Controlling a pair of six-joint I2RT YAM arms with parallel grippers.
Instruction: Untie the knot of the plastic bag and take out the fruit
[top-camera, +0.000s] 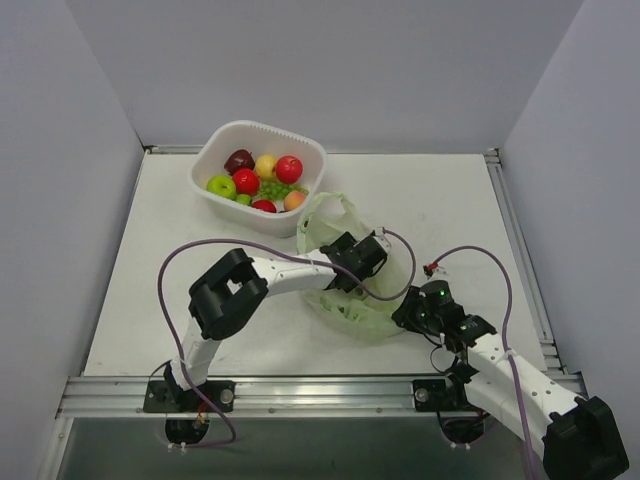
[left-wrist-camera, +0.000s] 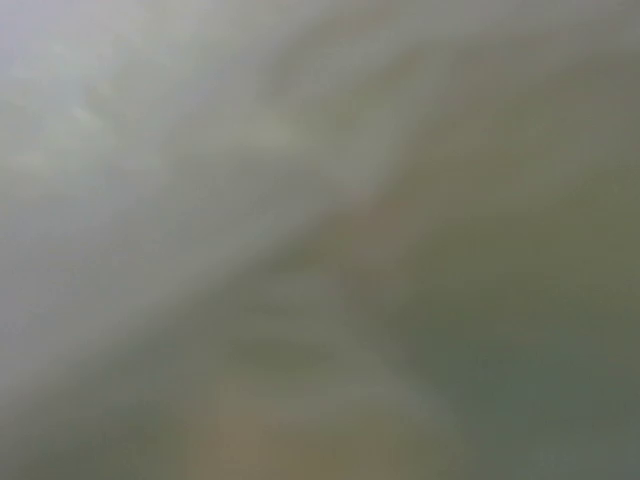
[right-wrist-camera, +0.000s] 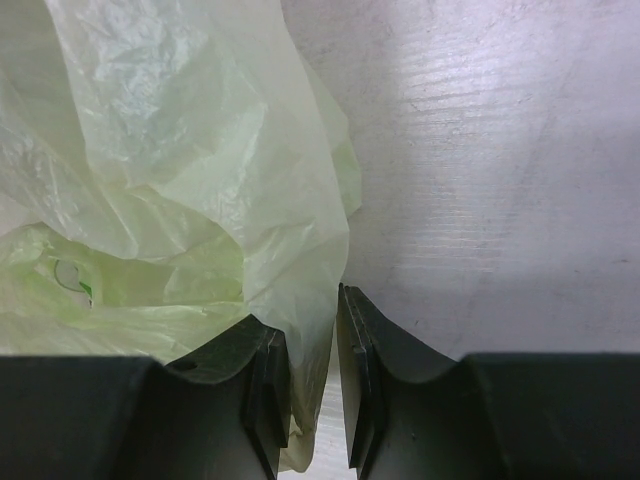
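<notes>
White table (top-camera: 450, 200) between grey walls: plastic bag (top-camera: 350, 318) slumped mid-table, just near of the white basket (top-camera: 262, 128) where fruit (top-camera: 289, 168) is piled (can't tell if any piece is left in the bag). Right gripper (right-wrist-camera: 312, 400) is narrow, pinching the bag's thin film on its right side. Left gripper (top-camera: 362, 258) is down in the bag mouth, its wrist view all blur, probably film on the lens, so finger state can't be told. For the reach-in I'd hold the right pinch taut, close the left only on something solid, then lift straight up.
</notes>
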